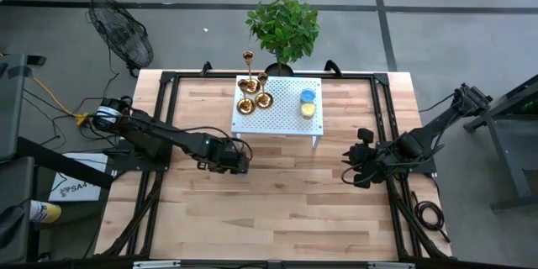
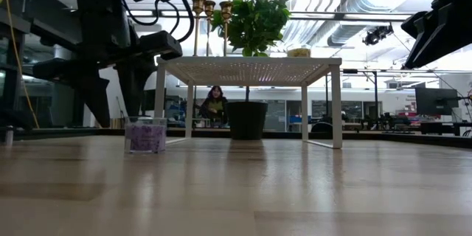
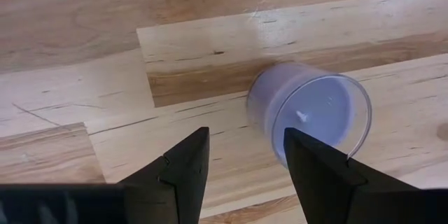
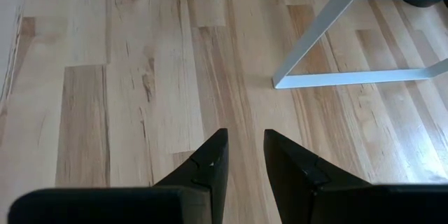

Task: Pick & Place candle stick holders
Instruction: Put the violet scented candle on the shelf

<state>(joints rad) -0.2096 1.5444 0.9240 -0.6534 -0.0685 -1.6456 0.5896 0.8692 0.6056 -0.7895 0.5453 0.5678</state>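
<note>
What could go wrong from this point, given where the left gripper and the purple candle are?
The left gripper hangs open over the purple candle on the table, off-centre: one finger could land on the glass rim and tip or shove it. The candle stick holders crowd one end of the white stand, so placing the candle beside them might topple one.

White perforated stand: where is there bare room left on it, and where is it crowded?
The middle strip of the white stand is bare, between the candle stick holders on its left end and the blue and yellow discs toward its right. The left end is crowded.
</note>
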